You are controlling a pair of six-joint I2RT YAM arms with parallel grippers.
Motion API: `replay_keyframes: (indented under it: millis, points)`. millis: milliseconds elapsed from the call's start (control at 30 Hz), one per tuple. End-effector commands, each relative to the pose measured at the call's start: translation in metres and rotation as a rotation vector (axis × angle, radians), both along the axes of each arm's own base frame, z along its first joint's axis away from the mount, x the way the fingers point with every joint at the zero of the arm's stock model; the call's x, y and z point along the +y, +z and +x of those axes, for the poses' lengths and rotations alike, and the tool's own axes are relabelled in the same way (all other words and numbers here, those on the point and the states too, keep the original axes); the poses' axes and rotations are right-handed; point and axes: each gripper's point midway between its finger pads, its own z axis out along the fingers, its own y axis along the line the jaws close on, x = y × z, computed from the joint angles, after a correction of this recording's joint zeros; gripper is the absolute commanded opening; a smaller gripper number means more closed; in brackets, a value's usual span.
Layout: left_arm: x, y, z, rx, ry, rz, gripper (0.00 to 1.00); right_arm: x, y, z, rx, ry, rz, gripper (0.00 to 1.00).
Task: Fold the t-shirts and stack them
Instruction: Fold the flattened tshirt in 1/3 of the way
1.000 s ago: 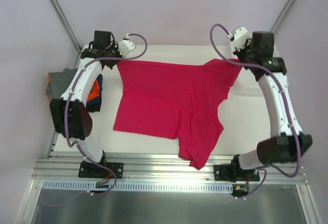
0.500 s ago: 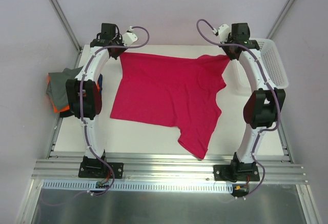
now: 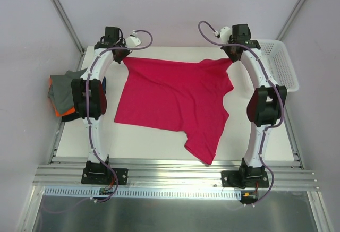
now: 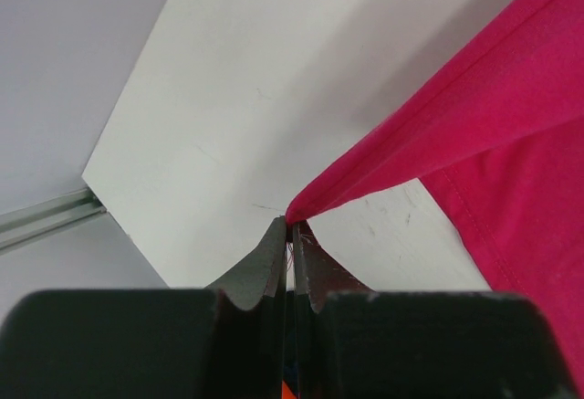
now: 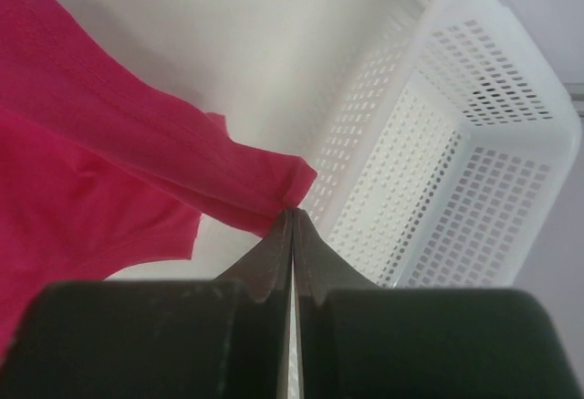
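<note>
At the left edge of the desk a heap of shirts is seen, grey on top with orange showing beneath it. Just beside the heap, the left arm is stretched from its base at the near edge to the far left corner of the desk, with the wrist turned inward to the right. The left fingers are pressed together on a corner of the pink shirt, and the hem is drawn taut away from them above the white surface.

The pink shirt is spread over the middle of the desk. Its two far corners are held up at the far edge, and one part trails down to the near edge on the right.

The right arm is extended in the same manner to the far right, with the wrist turned inward to the left. The right fingers are closed on the shirt's other far corner, and only a thin slit is left between them. Just beside them, at the far right corner, a white mesh basket is placed.
</note>
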Motion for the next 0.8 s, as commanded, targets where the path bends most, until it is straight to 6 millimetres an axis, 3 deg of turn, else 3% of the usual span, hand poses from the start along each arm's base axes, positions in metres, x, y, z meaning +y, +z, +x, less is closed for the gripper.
replay_keyframes:
  millis: [0, 67, 167, 467, 633, 767]
  points:
    - [-0.001, 0.019, -0.007, -0.03, -0.017, -0.025, 0.0, 0.015, 0.009, -0.013, 0.018, 0.013, 0.047, 0.0]
    - [-0.002, 0.014, -0.015, -0.011, -0.02, -0.032, 0.0, 0.021, 0.007, -0.025, 0.041, 0.028, 0.054, 0.0]
    - [-0.007, 0.022, -0.027, -0.013, -0.033, -0.045, 0.0, 0.033, 0.003, -0.04, 0.086, 0.055, 0.067, 0.0]
    - [-0.016, 0.021, -0.069, 0.035, -0.027, -0.062, 0.0, 0.041, 0.002, -0.069, 0.154, 0.056, 0.104, 0.0]
    - [-0.017, 0.014, -0.077, 0.057, -0.026, -0.067, 0.0, 0.037, 0.006, -0.082, 0.157, 0.039, 0.104, 0.0]
    - [-0.021, 0.023, -0.065, 0.027, -0.034, -0.064, 0.0, 0.022, 0.018, -0.08, 0.117, 0.005, 0.082, 0.0]
